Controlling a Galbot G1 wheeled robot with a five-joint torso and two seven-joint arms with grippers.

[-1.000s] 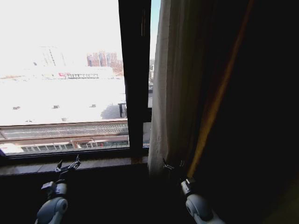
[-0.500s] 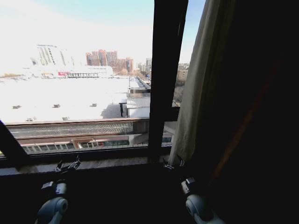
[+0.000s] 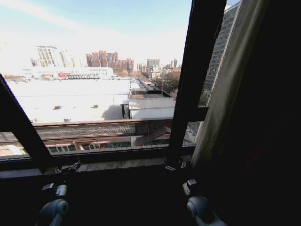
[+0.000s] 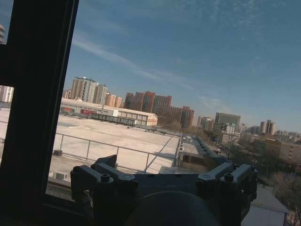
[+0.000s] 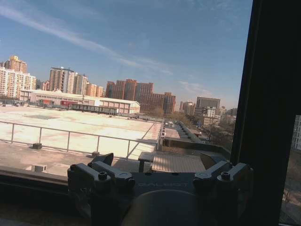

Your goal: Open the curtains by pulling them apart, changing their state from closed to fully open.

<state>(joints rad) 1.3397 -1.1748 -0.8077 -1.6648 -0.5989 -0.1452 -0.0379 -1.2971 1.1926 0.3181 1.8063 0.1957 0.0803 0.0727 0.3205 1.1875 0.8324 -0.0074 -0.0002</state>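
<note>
Curtains (image 3: 221,103) hang gathered at the window's right edge, soft, light and pleated, best pinched at their inner edge low down, while the left tool (image 3: 68,167) and right tool (image 3: 174,165) sit open and empty near the sill (image 3: 117,165).

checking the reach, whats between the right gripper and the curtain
Nothing in the head view: the right gripper, jaws open, sits at the sill beside the curtain, a bare dark gap between them. The window frame bar rises behind.
</note>
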